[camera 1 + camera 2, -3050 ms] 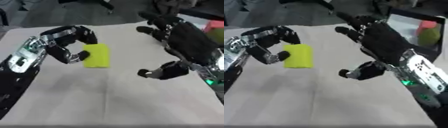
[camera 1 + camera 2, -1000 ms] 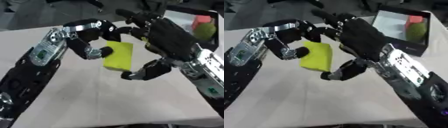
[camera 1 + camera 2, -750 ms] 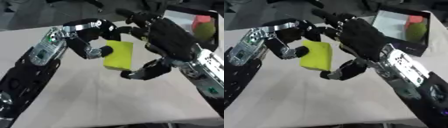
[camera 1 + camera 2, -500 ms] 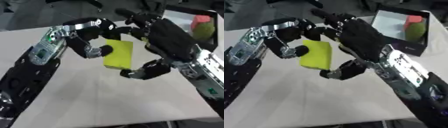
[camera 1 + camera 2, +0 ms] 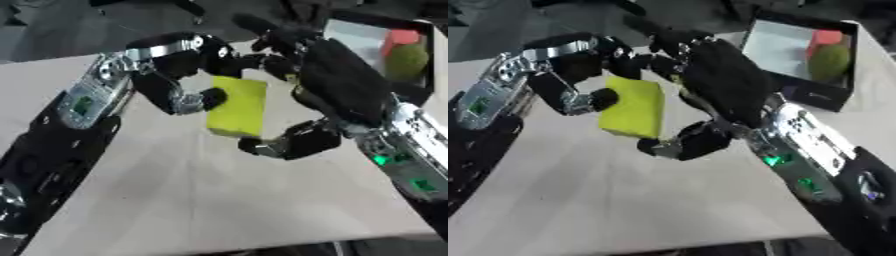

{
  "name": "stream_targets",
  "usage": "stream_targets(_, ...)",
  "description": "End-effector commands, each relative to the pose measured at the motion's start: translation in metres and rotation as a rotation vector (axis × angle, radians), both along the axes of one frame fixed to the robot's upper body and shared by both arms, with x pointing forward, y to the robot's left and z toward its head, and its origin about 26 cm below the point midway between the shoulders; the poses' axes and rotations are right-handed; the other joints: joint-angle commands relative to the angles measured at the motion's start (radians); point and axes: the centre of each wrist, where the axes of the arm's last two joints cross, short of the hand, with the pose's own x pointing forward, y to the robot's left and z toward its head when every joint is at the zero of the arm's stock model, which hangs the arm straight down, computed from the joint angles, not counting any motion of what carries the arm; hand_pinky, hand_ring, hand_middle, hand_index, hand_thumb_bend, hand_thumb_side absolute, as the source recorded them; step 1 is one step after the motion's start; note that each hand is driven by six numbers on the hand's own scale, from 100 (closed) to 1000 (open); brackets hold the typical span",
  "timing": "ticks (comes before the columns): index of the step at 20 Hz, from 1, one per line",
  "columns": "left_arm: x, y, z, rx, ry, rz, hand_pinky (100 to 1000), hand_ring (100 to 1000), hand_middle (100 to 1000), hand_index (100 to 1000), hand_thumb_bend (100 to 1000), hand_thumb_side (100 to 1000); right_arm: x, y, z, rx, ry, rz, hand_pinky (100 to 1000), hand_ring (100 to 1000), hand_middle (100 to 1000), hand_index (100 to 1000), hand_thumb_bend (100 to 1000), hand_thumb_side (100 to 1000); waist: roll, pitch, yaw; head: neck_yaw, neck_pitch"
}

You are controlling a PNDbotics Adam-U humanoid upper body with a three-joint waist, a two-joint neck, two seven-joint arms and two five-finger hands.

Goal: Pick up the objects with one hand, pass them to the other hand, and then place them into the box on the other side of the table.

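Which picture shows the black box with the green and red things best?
The right eye view. There the whole box shows, with the green thing and the red thing inside. In the left eye view the right hand hides part of the box.

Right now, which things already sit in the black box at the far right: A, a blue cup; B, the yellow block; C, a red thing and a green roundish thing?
C: the box holds a red thing and a green roundish thing, while the yellow block is pinched in the left hand beside the right hand.
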Motion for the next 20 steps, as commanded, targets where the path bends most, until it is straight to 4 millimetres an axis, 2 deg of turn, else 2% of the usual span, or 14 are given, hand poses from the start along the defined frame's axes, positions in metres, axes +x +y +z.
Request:
stream_targets(1, -0.0004, -0.0058, 0.0004, 0.033, -0.017, -0.01, 540, 440, 382, 549, 100, 262, -0.0007, -0.0012, 0.0122, 0.08, -0.045, 0.0, 645, 755, 1000, 513, 367, 421, -0.003, -0.008, -0.001, 0.003, 0.006)
stream_targets(5, 0.0026, -0.0034, -0.0047, 0.048, -0.01, 0.01, 544, 451, 393, 558, 100, 263, -0.0007, -0.0015, 0.0116, 0.132, -0.05, -0.006, 640, 754, 1000, 463, 314, 392, -0.004, -0.007, -0.003, 0.001, 0.006)
stream_targets(7, 0.0039, -0.0026, -0.0068, 0.055, -0.008, 0.018, 547, 455, 399, 564, 100, 276, -0.0008, -0.0015, 0.0112, 0.143, -0.053, -0.007, 643, 754, 1000, 409, 244, 344, -0.004, -0.006, -0.003, -0.002, 0.006)
stream_targets(12, 0.0054, -0.0025, -0.0088, 0.058, -0.008, 0.023, 553, 465, 415, 579, 100, 295, -0.0009, -0.0015, 0.0107, 0.154, -0.058, -0.011, 647, 753, 1000, 386, 254, 338, -0.005, -0.006, -0.003, -0.006, 0.006)
stream_targets(16, 0.0046, -0.004, -0.0088, 0.058, -0.012, 0.015, 574, 483, 443, 607, 100, 348, -0.001, -0.0012, 0.0107, 0.155, -0.063, -0.011, 653, 753, 1000, 375, 256, 338, -0.007, -0.005, -0.004, -0.009, 0.006)
stream_targets(20, 0.0042, -0.0049, -0.0084, 0.051, -0.02, 0.006, 596, 511, 485, 651, 100, 480, -0.001, -0.0009, 0.0109, 0.149, -0.069, -0.01, 657, 754, 1000, 370, 256, 336, -0.008, -0.005, -0.004, -0.01, 0.006)
